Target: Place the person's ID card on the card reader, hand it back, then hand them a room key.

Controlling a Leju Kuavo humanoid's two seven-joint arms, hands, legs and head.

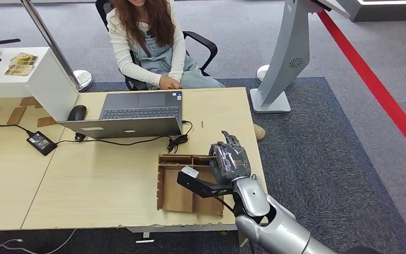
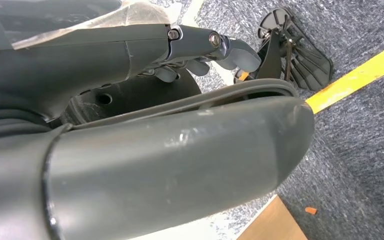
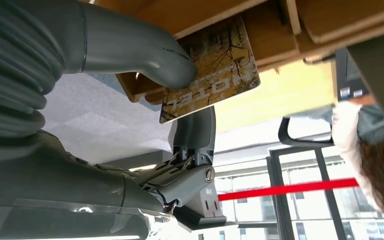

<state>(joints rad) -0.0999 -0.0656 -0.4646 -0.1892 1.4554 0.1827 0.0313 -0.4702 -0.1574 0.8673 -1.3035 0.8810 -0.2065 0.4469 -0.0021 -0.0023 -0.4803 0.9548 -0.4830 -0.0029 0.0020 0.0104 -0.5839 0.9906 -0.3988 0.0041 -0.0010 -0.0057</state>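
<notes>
We are pinching the room key (image 3: pixel 211 68) between thumb and fingers of our right hand (image 1: pixel 230 160), over the cardboard tray (image 1: pixel 164 190) at five o'clock on the desk (image 1: pixel 84 180). Our left hand (image 2: pixel 200 50) is hanging with fingers loosely curled, holding nothing.

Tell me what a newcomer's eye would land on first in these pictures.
First, the silver right hand over the cardboard tray at the table's near right corner; the right wrist view shows it pinching a yellow card printed HOTEL. Next, the person seated across the table behind the open laptop.
</notes>
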